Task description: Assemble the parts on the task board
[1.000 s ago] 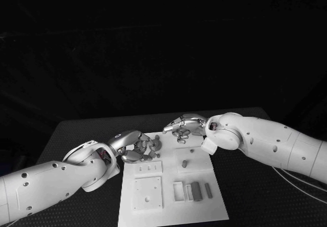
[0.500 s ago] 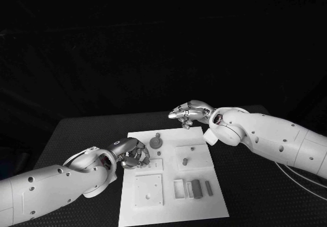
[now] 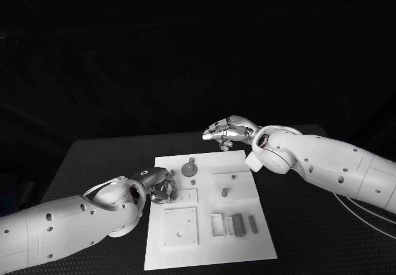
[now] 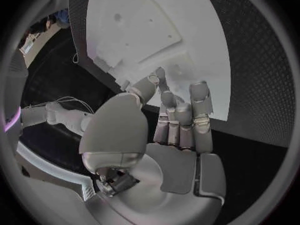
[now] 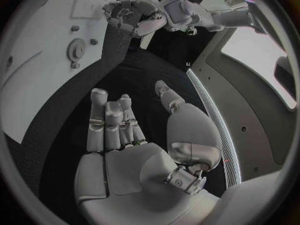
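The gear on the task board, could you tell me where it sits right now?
In the head view, the gear lies near the task board's far edge, just beyond the left hand.

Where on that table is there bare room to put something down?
Bare black table lies beyond the left hand, left of the task board, and also right of the board's near half. The board's middle is crowded with parts.

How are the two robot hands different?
The left robot hand sits low at the board's left edge; the right robot hand hangs beyond its far edge. The left's fingers curl in; the right's look looser. Both are silver; the left most likely grips a small part, and the right holds nothing.
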`<action>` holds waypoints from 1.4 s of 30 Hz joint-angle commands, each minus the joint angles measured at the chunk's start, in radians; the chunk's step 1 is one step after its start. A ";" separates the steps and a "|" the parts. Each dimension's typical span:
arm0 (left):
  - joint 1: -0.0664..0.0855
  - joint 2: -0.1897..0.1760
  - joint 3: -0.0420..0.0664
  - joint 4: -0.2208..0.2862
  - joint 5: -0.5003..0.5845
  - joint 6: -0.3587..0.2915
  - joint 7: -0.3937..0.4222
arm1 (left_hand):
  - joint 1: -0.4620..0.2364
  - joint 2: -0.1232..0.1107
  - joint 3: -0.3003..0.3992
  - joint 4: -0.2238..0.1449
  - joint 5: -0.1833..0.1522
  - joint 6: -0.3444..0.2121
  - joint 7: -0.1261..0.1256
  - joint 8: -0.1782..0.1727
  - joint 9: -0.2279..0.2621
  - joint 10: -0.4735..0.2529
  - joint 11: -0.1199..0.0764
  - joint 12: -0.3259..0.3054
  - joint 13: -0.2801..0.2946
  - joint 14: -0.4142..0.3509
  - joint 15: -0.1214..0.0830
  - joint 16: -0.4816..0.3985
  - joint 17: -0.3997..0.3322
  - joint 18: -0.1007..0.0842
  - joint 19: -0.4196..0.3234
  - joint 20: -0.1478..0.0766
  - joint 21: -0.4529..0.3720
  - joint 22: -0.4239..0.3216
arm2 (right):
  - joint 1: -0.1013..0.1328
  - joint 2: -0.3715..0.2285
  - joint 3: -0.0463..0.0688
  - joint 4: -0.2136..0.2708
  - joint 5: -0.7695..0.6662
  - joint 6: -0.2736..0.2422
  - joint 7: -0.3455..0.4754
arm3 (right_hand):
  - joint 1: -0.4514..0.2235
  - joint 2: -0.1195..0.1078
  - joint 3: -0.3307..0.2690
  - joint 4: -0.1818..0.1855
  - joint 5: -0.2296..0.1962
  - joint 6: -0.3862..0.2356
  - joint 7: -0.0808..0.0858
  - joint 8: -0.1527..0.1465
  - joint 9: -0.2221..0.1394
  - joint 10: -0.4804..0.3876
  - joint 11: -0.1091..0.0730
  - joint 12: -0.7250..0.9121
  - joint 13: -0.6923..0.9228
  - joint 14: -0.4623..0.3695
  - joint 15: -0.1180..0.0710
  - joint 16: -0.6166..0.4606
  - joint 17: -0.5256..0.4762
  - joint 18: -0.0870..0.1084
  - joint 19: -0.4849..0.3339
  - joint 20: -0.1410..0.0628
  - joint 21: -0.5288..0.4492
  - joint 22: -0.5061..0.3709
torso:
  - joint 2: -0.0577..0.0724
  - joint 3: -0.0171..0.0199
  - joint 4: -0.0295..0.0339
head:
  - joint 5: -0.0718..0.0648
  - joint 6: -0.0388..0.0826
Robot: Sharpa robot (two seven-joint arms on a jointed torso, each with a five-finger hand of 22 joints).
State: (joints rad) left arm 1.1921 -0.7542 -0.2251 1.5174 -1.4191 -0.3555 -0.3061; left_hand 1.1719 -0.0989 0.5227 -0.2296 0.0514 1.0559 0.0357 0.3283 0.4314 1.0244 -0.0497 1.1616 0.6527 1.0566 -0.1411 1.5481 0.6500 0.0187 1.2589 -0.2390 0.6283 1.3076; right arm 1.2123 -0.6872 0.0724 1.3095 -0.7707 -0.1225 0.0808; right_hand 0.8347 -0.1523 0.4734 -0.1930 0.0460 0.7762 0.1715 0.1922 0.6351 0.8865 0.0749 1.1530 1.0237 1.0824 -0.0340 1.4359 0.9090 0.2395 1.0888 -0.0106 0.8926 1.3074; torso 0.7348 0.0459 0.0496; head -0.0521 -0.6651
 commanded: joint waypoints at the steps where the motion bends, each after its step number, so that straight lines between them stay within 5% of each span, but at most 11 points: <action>1: -0.003 0.008 0.000 0.000 -0.052 0.016 -0.078 | -0.014 0.004 0.044 0.038 0.004 0.032 0.024 0.076 0.079 0.013 -0.001 -0.003 -0.002 0.027 -0.016 -0.007 -0.003 0.044 0.010 -0.002 0.001 0.017 | 0.000 0.000 0.001 0.006 -0.034 -0.011 0.015 | 0.002 0.013 -0.007 -0.003 0.002 -0.006 0.011 0.005 0.001 0.002 -0.004 0.006 -0.002 0.001 -0.004 0.004 -0.001 0.022 0.011 -0.013 0.002 0.012 | 0.001 -0.0005 0.0001 | -0.003 -0.003; 42: -0.014 0.073 0.002 -0.036 -0.110 0.042 -0.137 | -0.058 -0.007 0.049 0.055 0.011 0.061 0.002 0.100 0.110 0.059 -0.022 0.001 -0.004 0.076 -0.037 -0.001 -0.008 0.041 0.054 -0.019 0.010 0.019 | 0.000 0.007 0.001 0.017 -0.054 -0.008 0.011 | 0.000 0.018 -0.012 -0.008 0.002 -0.006 0.011 0.006 0.002 0.003 -0.005 0.007 -0.005 0.002 -0.005 0.003 -0.003 0.022 0.012 -0.013 0.001 0.011 | 0.001 -0.0012 -0.0003 | -0.012 -0.002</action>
State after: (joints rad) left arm 1.1788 -0.6849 -0.2239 1.4831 -1.5165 -0.3327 -0.4339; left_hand 1.1188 -0.1145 0.5257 -0.2274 0.0569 1.0801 0.0116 0.3282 0.4313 1.0760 -0.0734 1.1616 0.6494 1.1108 -0.1602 1.5441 0.6429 0.0184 1.3067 -0.2590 0.6323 1.3073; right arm 1.2122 -0.6803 0.0725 1.3241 -0.8137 -0.1327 0.0822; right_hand 0.8348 -0.1446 0.4654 -0.2012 0.0463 0.7728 0.1707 0.1918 0.6355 0.8864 0.0749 1.1566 1.0199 1.0829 -0.0341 1.4357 0.9073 0.2377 1.0938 -0.0121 0.8926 1.3074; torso 0.7349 0.0444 0.0497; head -0.0626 -0.6676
